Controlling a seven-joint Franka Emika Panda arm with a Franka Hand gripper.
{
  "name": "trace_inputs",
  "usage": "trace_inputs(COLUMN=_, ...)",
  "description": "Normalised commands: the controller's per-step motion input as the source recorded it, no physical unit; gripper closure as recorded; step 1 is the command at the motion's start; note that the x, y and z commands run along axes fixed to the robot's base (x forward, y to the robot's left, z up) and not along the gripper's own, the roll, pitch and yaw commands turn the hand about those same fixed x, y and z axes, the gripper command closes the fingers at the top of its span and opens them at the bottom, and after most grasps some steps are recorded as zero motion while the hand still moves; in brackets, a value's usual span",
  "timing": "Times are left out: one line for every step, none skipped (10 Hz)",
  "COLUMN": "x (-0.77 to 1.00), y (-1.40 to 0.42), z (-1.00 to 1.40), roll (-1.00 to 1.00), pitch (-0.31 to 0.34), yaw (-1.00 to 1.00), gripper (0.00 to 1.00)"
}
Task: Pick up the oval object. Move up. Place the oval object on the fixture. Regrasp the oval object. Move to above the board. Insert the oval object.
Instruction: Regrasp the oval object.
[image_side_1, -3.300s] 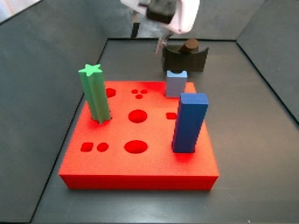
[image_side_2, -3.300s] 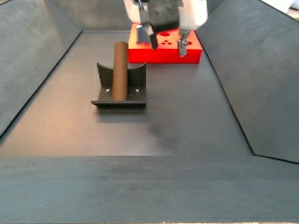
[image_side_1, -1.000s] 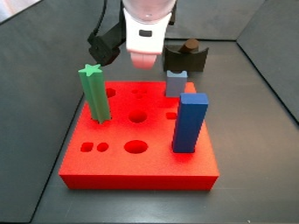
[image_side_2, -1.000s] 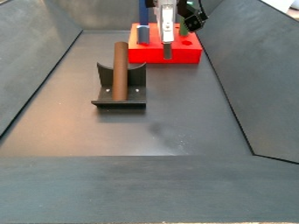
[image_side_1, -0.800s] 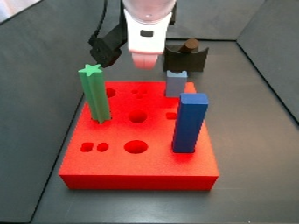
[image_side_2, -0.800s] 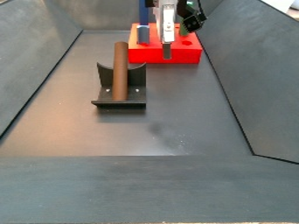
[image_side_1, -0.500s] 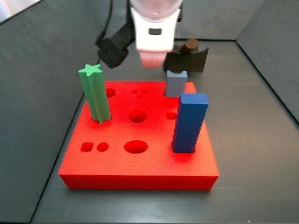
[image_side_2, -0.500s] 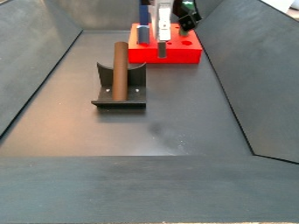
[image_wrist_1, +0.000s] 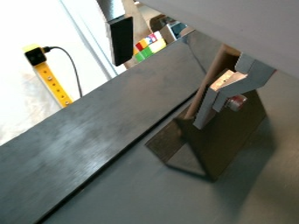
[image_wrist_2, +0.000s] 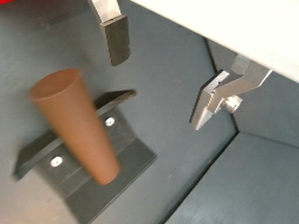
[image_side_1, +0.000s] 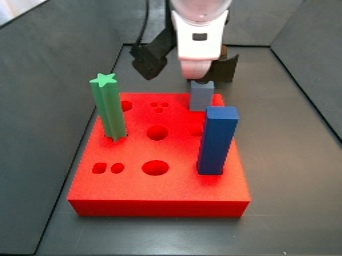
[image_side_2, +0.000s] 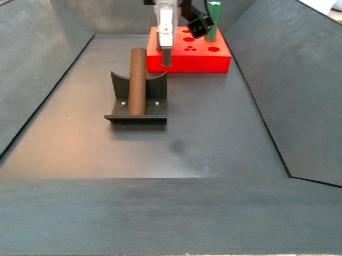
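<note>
**A:** Green star-topped peg (image_side_1: 107, 105) stands upright, tall and clear in a side view.

**B:** Blue square peg (image_side_1: 218, 140) is upright too, well apart from it. The small grey-blue peg (image_side_1: 201, 95) stands just behind the blue one.

**A:** In a wrist view, a yellow strip (image_wrist_1: 47, 77) against the pale background.

In a side view the arm covers most of the fixture (image_side_1: 227, 68) behind the claw (image_side_1: 197, 68); the oval object is barely visible there. Claw fingertips unclear in that view. In a wrist view one finger (image_wrist_2: 114, 33) is cut by the edge.
</note>
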Motion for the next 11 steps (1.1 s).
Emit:
trace_inputs(x=1.0, y=-0.01, z=-0.05, roll=0.06, pitch=0.041, yaw=-0.07, gripper=0.0)
trace_inputs(x=0.88, y=0.0, z=-0.04, roll=0.06, pitch=0.079, yaw=-0.06, gripper=0.0)
trace_inputs(x=0.79, y=0.0, z=-0.04, roll=0.06, pitch=0.102, yaw=-0.04, gripper=0.0)
trace_inputs(x=0.69, y=0.0, z=-0.04, roll=0.06, pitch=0.12, yaw=-0.02, gripper=0.0)
trace_inputs(x=0.57, y=-0.01, z=-0.03, roll=0.07, pitch=0.134, yaw=0.0, gripper=0.0)
trace_inputs(x=0.49, y=-0.01, z=-0.03, roll=0.08, pitch=0.142, yaw=0.03, gripper=0.0)
trace_inputs(x=0.41, y=-0.01, z=-0.03, roll=0.09, pitch=0.147, yaw=0.05, gripper=0.0)
trace_inputs(x=0.36, y=-0.01, z=-0.03, roll=0.1, pitch=0.152, yaw=0.06, gripper=0.0)
trace_inputs(x=0.25, y=-0.02, z=-0.02, roll=0.1, pitch=0.157, yaw=0.08, gripper=0.0)
trace_inputs(x=0.2, y=-0.02, z=-0.02, roll=0.1, pitch=0.157, yaw=0.09, gripper=0.0)
trace_inputs(x=0.0, y=0.0, z=0.0, roll=0.0, pitch=0.0, yaw=0.0, gripper=1.0)
